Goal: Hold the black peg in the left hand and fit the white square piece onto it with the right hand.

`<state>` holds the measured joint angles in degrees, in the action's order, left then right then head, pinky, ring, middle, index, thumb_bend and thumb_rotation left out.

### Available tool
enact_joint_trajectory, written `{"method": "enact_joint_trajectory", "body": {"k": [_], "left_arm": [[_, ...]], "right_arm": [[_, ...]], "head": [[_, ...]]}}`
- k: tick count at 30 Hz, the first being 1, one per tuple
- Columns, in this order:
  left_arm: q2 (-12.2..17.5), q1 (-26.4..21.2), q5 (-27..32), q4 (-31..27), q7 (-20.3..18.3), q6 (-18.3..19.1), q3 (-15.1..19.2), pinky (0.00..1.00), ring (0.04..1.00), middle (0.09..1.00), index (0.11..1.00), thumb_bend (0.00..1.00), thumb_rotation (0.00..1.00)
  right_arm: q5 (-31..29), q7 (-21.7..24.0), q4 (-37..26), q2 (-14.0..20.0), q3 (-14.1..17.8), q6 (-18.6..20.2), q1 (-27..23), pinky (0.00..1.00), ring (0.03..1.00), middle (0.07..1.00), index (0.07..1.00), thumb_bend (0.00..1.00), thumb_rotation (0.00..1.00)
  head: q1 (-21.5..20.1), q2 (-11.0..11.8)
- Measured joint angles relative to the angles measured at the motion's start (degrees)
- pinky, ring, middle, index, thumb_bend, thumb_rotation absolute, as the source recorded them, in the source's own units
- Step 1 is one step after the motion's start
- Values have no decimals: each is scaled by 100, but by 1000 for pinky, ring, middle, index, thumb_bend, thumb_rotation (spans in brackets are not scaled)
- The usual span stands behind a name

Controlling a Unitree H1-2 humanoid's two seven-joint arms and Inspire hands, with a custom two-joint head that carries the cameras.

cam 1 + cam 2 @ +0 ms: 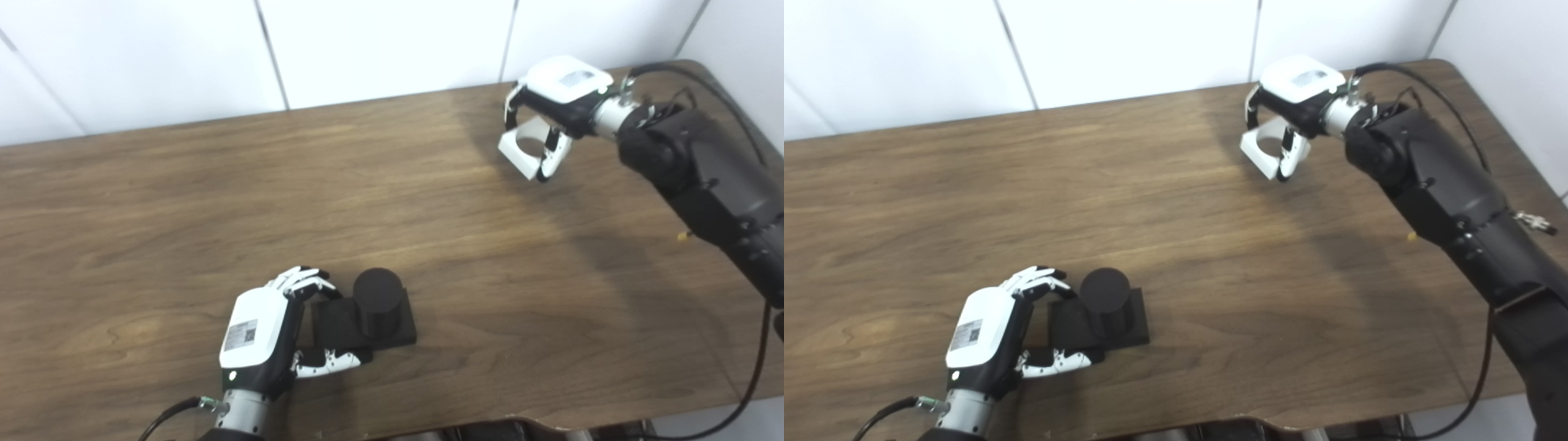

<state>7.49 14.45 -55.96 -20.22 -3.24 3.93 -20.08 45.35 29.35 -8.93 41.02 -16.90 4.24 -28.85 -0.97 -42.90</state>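
The black peg [376,300] is a short cylinder standing upright on a square black base [364,321], low on the wooden table. My left hand [269,334] wraps the base from its left side, fingers over the far edge and thumb along the near edge. The white square piece [525,147] with a round hole is at the far right of the table, tilted, and my right hand [554,104] is shut on it from the side, fingers and thumb pinching its edge. Whether the piece still touches the table I cannot tell.
The wooden table [392,202] has its near edge along the bottom and a rounded far right corner. A white panelled wall runs behind it. My right arm [704,165] and its black cable [753,367] stretch over the table's right side.
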Motion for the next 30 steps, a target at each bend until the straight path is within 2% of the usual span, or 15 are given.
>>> {"method": "enact_joint_trajectory", "body": {"k": [3,4,8,14,22,30], "left_arm": [[-8,-15,-30,149,245,-3,-105,828,842,773,488,513,49],[-10,-27,-30,192,322,-2,-134,833,842,773,488,513,49],[-9,-72,-29,357,557,0,-235,835,838,770,488,514,48],[-27,-145,-29,449,675,58,-350,848,846,775,489,513,48],[-30,-176,-53,518,754,140,-422,853,843,771,489,513,49],[-15,-463,-148,707,681,210,-444,852,826,756,489,513,50]], "right_arm": [[-79,293,-726,-28,97,47,137,925,879,777,484,523,130],[-104,352,-875,-56,111,60,186,922,875,772,484,524,131],[-131,682,-1353,-208,138,84,370,914,864,765,483,524,131],[-260,974,-2122,-566,200,127,407,917,860,757,482,524,131],[-422,1401,-2684,-862,280,247,493,905,862,753,481,524,130],[-487,1494,-2858,-1299,169,208,572,915,863,748,481,523,129]], "head": [[141,132],[141,132],[273,422],[519,607],[677,730],[669,765]]}}
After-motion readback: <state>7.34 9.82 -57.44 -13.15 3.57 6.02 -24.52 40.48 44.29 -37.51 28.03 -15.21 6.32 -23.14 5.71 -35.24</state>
